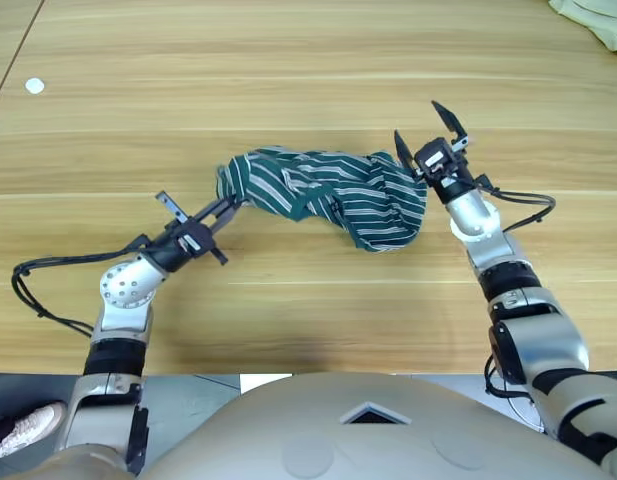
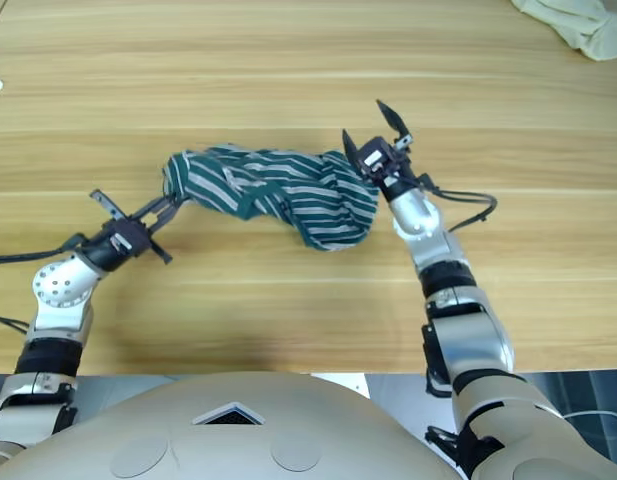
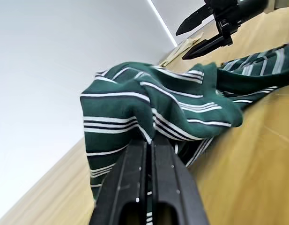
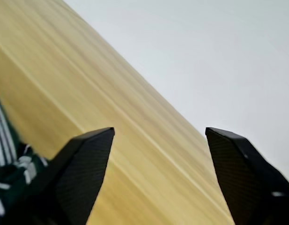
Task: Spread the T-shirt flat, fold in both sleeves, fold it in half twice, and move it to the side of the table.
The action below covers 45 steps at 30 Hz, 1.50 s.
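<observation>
On the surface (image 1: pixel 288 60), the crumpled T-shirt (image 1: pixel 323 195) lies nine-to-three; your left jaws pinch its nine o'clock end, and your right jaws stand open and empty beside its three o'clock end.

T-shirt (image 1: pixel 323 195): bunched, middle of the surface (image 1: pixel 288 60).
Left gripper (image 1: pixel 231 205): at the T-shirt's left end, fingers clamped on its edge.
Right gripper (image 1: pixel 416 119): just beside the T-shirt's right end, fingers apart.
Loose cloth (image 1: pixel 598 22): far right corner of the surface.
Small disc (image 1: pixel 34 86): far left, well apart from the T-shirt.
</observation>
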### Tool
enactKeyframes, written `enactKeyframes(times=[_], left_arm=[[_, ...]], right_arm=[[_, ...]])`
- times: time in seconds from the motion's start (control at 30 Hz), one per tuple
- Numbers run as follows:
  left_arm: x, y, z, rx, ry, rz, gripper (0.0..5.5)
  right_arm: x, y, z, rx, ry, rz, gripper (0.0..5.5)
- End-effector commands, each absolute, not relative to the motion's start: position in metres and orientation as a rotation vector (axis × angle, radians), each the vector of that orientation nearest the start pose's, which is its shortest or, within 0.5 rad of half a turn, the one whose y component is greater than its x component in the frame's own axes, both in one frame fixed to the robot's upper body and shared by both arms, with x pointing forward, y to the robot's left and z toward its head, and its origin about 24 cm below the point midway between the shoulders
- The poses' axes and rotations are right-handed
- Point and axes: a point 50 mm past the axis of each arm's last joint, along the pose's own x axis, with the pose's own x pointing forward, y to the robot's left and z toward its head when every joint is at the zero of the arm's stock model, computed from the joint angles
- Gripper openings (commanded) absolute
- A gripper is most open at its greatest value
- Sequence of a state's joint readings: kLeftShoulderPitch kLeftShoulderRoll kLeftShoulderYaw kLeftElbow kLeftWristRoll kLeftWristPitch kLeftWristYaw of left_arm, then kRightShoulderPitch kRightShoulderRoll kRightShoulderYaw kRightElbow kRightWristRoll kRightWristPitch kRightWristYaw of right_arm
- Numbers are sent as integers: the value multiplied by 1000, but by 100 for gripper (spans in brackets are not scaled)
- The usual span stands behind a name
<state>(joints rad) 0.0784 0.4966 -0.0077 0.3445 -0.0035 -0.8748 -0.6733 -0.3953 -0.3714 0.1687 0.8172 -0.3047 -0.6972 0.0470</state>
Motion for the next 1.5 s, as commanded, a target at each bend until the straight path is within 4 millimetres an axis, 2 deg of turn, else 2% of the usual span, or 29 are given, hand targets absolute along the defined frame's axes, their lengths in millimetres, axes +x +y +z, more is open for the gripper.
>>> enactKeyframes(times=[0.03, 0.17, 0.23, 0.47, 0.67, 0.8, 0.87, 0.97, 1.07, 1.2, 1.3, 1.37, 1.5], left_arm=[[205, 214, 35, 573, -294, -772, 2], [201, 208, 30, 505, -284, -784, 2], [198, 208, 27, 466, -266, -774, 2], [199, 212, 23, 391, -248, -718, 120], [193, 219, 20, 254, -258, -689, 210], [193, 235, 27, 178, -308, -641, 281], [202, 244, 42, 161, -379, -594, 314], [231, 247, 62, 270, -436, -534, 314], [260, 249, 75, 340, -439, -473, 314], [292, 227, 79, 409, -377, -538, 314], [312, 218, 74, 550, -269, -548, 314], [310, 210, 62, 598, -209, -657, 314], [274, 188, 24, 592, -122, -1024, 314]], right_arm=[[303, -176, 30, -678, -216, 444, 360], [290, -158, 19, -710, -213, 611, 360], [285, -159, 16, -710, -209, 627, 360], [284, -169, 15, -717, -185, 616, 360], [283, -172, 11, -721, -164, 623, 360], [284, -172, 11, -729, -166, 644, 360], [286, -164, 15, -730, -196, 678, 360], [290, -140, 24, -720, -265, 751, 360], [292, -127, 27, -716, -294, 798, 360], [291, -127, 27, -715, -289, 800, 360], [293, -130, 29, -714, -292, 787, 360], [292, -134, 30, -711, -289, 771, 360], [295, -140, 31, -706, -280, 727, 360]])
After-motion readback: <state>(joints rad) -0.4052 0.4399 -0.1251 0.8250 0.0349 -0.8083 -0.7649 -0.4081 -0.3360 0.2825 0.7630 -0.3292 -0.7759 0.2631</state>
